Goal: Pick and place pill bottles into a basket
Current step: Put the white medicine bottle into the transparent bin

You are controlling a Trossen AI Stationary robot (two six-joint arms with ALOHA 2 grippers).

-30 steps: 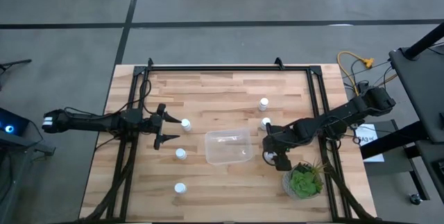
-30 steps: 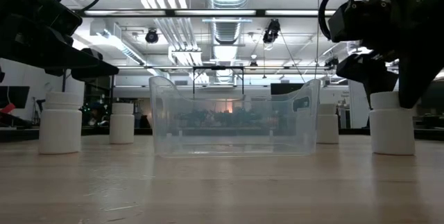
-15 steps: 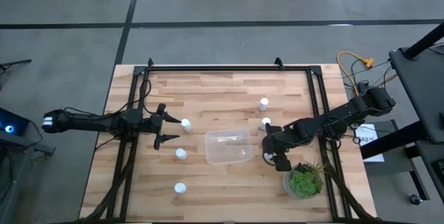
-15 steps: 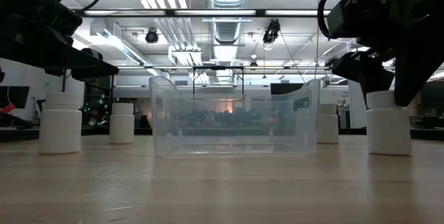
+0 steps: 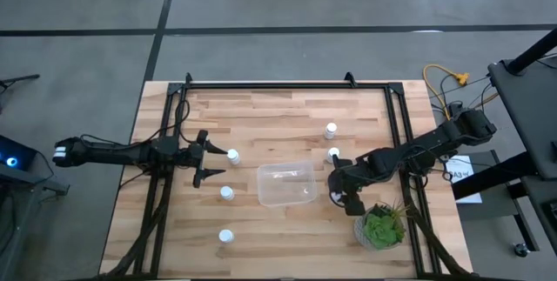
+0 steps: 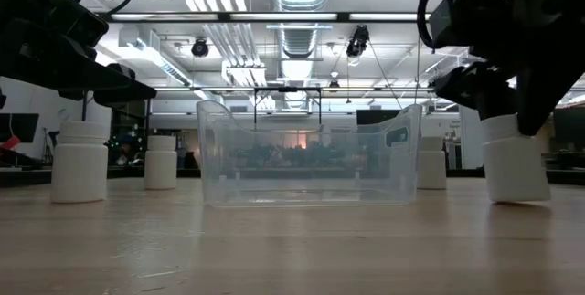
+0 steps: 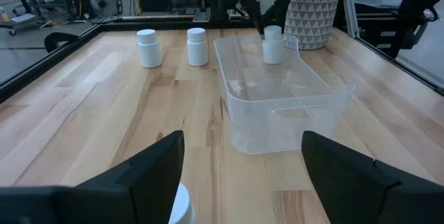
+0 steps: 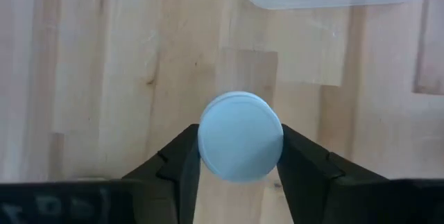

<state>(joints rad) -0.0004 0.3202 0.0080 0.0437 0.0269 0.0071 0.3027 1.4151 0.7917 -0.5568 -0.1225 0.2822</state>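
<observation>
The right hand [image 5: 339, 191] sits just beside the right end of the clear basket [image 5: 285, 184], its fingers [image 8: 182, 160] pressed against both sides of a pill bottle's [image 8: 240, 145] white cap. In the low view that bottle [image 6: 515, 160] hangs tilted under the hand, its lower edge at or barely off the wooden surface [image 5: 270, 229]; which of the two cannot be told. The basket holds no bottles. The left hand [image 5: 211, 163] waits over the left part of the surface with its fingers spread wide, one bottle [image 5: 233, 155] just beside its tips. Two more bottles stand on the left, one near the basket [image 5: 226, 193] and one nearer the front edge [image 5: 225, 237]. Two others stand right of centre, one [image 5: 331, 130] farther back and one [image 5: 333, 154] close to the right arm. A potted plant [image 5: 381, 225] stands by the right front corner.
</observation>
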